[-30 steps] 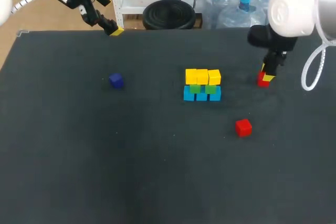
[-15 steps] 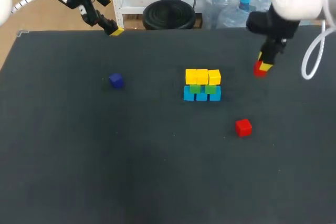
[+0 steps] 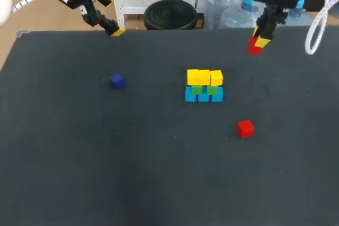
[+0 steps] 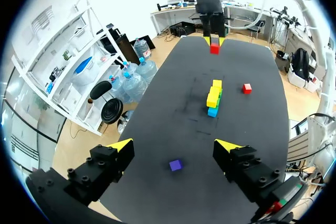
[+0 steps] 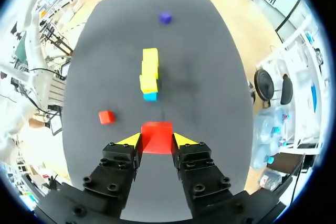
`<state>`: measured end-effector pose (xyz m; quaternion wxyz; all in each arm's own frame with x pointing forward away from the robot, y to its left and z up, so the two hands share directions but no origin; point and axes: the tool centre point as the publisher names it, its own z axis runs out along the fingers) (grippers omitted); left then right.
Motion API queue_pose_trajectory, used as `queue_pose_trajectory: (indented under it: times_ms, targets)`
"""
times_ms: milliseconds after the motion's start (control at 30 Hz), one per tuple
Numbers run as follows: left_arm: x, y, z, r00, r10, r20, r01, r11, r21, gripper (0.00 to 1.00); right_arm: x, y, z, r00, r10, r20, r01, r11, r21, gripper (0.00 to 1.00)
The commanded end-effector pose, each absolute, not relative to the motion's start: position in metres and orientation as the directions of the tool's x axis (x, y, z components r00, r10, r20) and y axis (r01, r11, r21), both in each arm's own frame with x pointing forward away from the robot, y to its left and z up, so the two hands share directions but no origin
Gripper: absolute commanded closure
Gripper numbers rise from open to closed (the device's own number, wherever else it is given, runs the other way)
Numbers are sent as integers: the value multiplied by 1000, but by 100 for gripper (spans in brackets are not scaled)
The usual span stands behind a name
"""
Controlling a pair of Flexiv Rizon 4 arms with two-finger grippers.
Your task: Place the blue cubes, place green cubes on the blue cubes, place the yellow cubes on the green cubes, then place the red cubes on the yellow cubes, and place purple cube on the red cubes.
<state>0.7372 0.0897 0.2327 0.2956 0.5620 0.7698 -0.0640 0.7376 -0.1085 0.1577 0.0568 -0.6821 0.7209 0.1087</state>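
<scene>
A stack stands mid-table: a row of blue cubes (image 3: pixel 204 97), green cubes (image 3: pixel 204 90) on them, and yellow cubes (image 3: pixel 204 77) on top. My right gripper (image 3: pixel 258 43) hangs high over the table's far right, shut on a red cube (image 5: pixel 156 137), which sits between its yellow tips in the right wrist view. A second red cube (image 3: pixel 245 128) lies on the table in front of the stack, to the right. The purple cube (image 3: pixel 117 81) sits alone at the left. My left gripper (image 4: pixel 173 148) is open and empty at the far left edge, well behind the purple cube (image 4: pixel 176 165).
The black table (image 3: pixel 159 173) has wide bare room in front and at the left. Nothing else lies on it.
My right gripper has risen from the table with the red cube and drifted slightly toward the stack. The left arm has not moved.
</scene>
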Motion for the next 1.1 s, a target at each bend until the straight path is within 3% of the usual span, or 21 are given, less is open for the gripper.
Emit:
queue_pose_trajectory:
  times_ms: [33, 333, 733, 1100]
  targets:
    - [738, 91, 232, -190, 827, -529, 904, 357, 234, 0, 722, -95, 166, -62, -970, -236, -997, 50, 55, 100]
    - [738, 91, 232, -190, 827, -529, 904, 357, 234, 0, 717, -62, 156, -47, -964, -261, -998, 36, 46, 100]
    - [738, 91, 232, -190, 827, -529, 904, 357, 234, 0, 709, -18, 151, 83, -986, -142, -996, -84, 1, 100]
    - [738, 91, 232, -190, 827, -529, 904, 357, 234, 0, 701, -5, 138, 78, -990, -120, -996, -82, 33, 100]
